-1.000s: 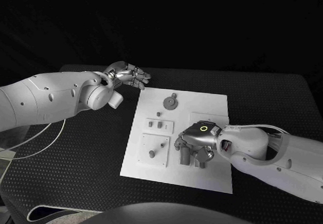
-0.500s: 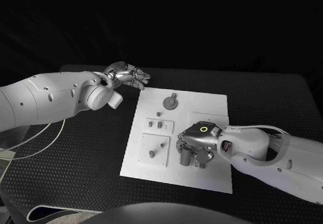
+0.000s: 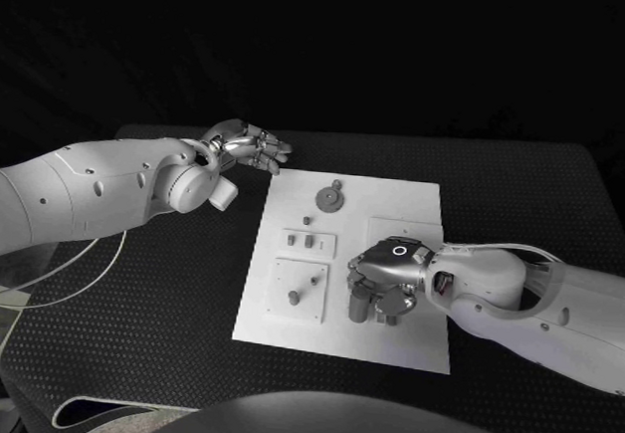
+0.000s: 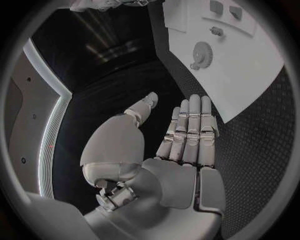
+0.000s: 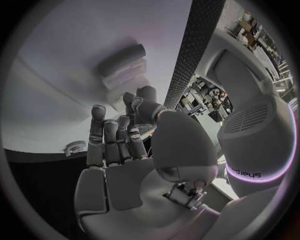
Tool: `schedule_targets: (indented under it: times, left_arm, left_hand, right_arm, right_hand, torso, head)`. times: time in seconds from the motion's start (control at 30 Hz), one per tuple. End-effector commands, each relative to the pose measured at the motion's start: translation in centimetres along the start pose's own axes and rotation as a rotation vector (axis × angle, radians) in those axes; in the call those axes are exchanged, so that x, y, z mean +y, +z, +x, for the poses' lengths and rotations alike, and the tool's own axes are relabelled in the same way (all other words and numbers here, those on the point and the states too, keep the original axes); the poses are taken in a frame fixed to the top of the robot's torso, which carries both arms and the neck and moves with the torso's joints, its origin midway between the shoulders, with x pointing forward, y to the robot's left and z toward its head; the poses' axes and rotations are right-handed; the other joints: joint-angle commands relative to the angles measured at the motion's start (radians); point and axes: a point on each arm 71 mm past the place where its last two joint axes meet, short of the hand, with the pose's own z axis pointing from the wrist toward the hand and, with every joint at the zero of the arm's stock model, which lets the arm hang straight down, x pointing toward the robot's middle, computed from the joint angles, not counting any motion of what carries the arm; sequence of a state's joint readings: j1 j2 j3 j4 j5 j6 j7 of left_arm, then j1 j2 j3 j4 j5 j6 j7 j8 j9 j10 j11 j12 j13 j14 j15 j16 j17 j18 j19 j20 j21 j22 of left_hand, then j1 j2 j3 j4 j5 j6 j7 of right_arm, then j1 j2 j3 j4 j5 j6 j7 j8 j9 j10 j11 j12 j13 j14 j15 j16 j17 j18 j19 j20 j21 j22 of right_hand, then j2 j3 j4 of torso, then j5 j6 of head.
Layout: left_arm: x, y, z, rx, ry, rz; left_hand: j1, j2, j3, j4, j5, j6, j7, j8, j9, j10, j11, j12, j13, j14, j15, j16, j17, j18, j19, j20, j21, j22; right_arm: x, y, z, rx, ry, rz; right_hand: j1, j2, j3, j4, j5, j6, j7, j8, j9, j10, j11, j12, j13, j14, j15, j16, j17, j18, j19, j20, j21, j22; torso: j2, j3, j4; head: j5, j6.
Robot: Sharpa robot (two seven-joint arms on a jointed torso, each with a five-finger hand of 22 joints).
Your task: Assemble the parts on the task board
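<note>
The right robot hand [image 3: 377,284] hovers fingers-down over the task board [image 3: 400,203] near its front middle, hiding whatever lies beneath; I cannot tell whether it grips a part. Small grey parts [image 3: 308,241] lie left of it, a gear [image 3: 330,197] farther back. Beyond the board's far-left corner, over the black surface [image 3: 545,193], the left robot hand [image 3: 246,145] hovers empty, fingers straight and side by side with the thumb apart. The right wrist reads "sharpa".
</note>
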State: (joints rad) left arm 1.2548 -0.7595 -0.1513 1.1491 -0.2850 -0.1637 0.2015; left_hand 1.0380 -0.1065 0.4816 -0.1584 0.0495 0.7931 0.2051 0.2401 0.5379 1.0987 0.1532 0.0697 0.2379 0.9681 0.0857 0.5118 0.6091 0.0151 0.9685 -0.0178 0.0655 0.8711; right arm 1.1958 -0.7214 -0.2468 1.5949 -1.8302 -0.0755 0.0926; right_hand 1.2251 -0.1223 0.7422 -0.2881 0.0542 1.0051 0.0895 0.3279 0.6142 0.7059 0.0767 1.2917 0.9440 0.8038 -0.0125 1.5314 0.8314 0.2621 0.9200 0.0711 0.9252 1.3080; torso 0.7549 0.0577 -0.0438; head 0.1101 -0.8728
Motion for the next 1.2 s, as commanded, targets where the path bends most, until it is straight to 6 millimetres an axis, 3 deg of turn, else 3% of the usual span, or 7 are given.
schedule_targets:
  times: [0.03, 0.13, 0.23, 0.3, 0.47, 0.67, 1.2]
  left_arm:
    - [0.0, 0.0, 0.2, 0.021, -0.001, 0.005]
    - [0.0, 0.0, 0.3, 0.023, -0.002, 0.004]
    - [0.0, 0.0, 0.3, 0.023, -0.001, 0.004]
    - [0.0, 0.0, 0.3, 0.023, -0.001, 0.003]
    - [0.0, 0.0, 0.2, 0.022, -0.001, 0.002]
    - [0.0, 0.0, 0.2, 0.022, -0.001, 0.002]
    - [0.0, -0.1, 0.2, 0.029, -0.001, -0.001]
  left_hand:
    - [-0.011, 0.0, 0.0, 0.005, 0.003, -0.007, 0.005, -0.004, -0.001, -0.01, 0.0, -0.003, -0.001, 0.005, -0.001, -0.007, 0.001, 0.006, -0.005, 0.004, 0.005, -0.002]
    - [-0.011, 0.0, 0.0, 0.006, 0.003, -0.007, 0.005, -0.004, -0.001, -0.01, 0.0, -0.003, -0.001, 0.005, -0.001, -0.007, 0.001, 0.006, -0.005, 0.004, 0.005, -0.002]
    - [-0.011, 0.0, 0.0, 0.006, 0.003, -0.008, 0.005, -0.004, -0.001, -0.01, 0.0, -0.003, -0.001, 0.005, -0.001, -0.007, 0.002, 0.006, -0.005, 0.004, 0.005, -0.002]
    - [-0.011, 0.0, 0.0, 0.006, 0.003, -0.008, 0.005, -0.004, -0.001, -0.01, 0.0, -0.003, -0.001, 0.005, -0.001, -0.008, 0.002, 0.006, -0.005, 0.004, 0.005, -0.002]
    - [-0.011, -0.001, 0.0, 0.007, 0.003, -0.009, 0.006, -0.004, -0.001, -0.011, 0.0, -0.003, -0.002, 0.005, -0.001, -0.008, 0.002, 0.006, -0.006, 0.004, 0.005, -0.002]
    - [-0.011, -0.001, 0.0, 0.007, 0.003, -0.009, 0.006, -0.004, -0.001, -0.011, 0.0, -0.003, -0.002, 0.005, -0.001, -0.008, 0.003, 0.006, -0.006, 0.004, 0.005, -0.002]
    - [-0.011, -0.002, -0.001, 0.007, 0.003, -0.01, 0.006, -0.004, -0.001, -0.011, 0.0, -0.002, -0.002, 0.005, -0.001, -0.009, 0.004, 0.006, -0.006, 0.004, 0.005, -0.002]
  right_arm:
    - [-0.1, 0.0, 0.0, -0.008, 0.026, -0.008]
    - [-0.1, 0.0, 0.0, -0.004, 0.027, -0.003]
    - [-0.2, 0.1, 0.2, 0.015, 0.021, 0.014]
    - [-0.4, 0.1, 0.2, 0.026, 0.001, 0.03]
    - [-0.7, -0.1, 0.2, 0.016, -0.027, 0.058]
    - [-0.8, -0.4, 0.0, -0.025, -0.038, 0.073]
    - [-0.2, -1.3, -1.0, -0.124, -0.068, 0.049]
  right_hand:
    - [-0.009, -0.002, -0.004, 0.003, -0.001, 0.0, 0.004, -0.005, -0.002, 0.004, -0.006, 0.007, -0.002, 0.002, -0.003, 0.007, -0.002, 0.0, 0.007, 0.002, 0.005, 0.008]
    - [-0.008, -0.014, -0.001, -0.001, -0.001, -0.027, 0.003, -0.024, -0.009, 0.001, -0.006, 0.008, -0.009, -0.001, -0.004, 0.007, -0.007, 0.0, 0.005, 0.0, 0.003, 0.006]
    - [0.0, -0.05, -0.002, -0.002, -0.001, -0.094, -0.005, -0.064, -0.028, -0.016, -0.002, 0.006, -0.024, -0.019, -0.001, 0.002, -0.018, 0.0, -0.009, 0.003, -0.008, 0.004]
    - [-0.001, -0.072, -0.005, -0.002, -0.001, -0.156, -0.028, -0.097, -0.045, -0.028, 0.003, 0.006, -0.031, -0.032, 0.003, -0.001, -0.023, 0.0, -0.02, 0.008, -0.015, 0.002]
    - [-0.002, -0.122, 0.004, 0.003, -0.001, -0.3, -0.059, -0.162, -0.081, -0.06, 0.02, 0.009, -0.043, -0.064, 0.017, -0.005, -0.033, 0.0, -0.042, 0.023, -0.033, -0.003]
    - [-0.005, -0.149, 0.022, 0.013, 0.0, -0.367, -0.075, -0.174, -0.089, -0.073, 0.029, 0.023, -0.052, -0.075, 0.027, 0.005, -0.04, 0.0, -0.043, 0.028, -0.035, -0.003]
    - [0.006, -0.16, 0.03, 0.012, -0.001, -0.378, -0.079, -0.154, -0.083, -0.075, 0.031, 0.046, -0.057, -0.065, 0.028, 0.024, -0.045, 0.0, -0.028, 0.021, -0.023, 0.003]
  torso:
    - [0.0, 0.0004, -0.0002]
    - [0.0, -0.0001, -0.0001]
    - [0.0, -0.0003, -0.0007]
    - [0.0, -0.0004, -0.0009]
    - [0.0, -0.0005, -0.0004]
    - [0.0, -0.0002, 0.0002]
    - [0.0, -0.0003, 0.0]
  head:
    - [-0.001, 0.0]
    - [-0.001, 0.0]
    - [0.0, 0.0]
    - [-0.001, 0.0]
    - [-0.001, 0.0]
    - [-0.001, 0.0]
    - [0.0, 0.0]
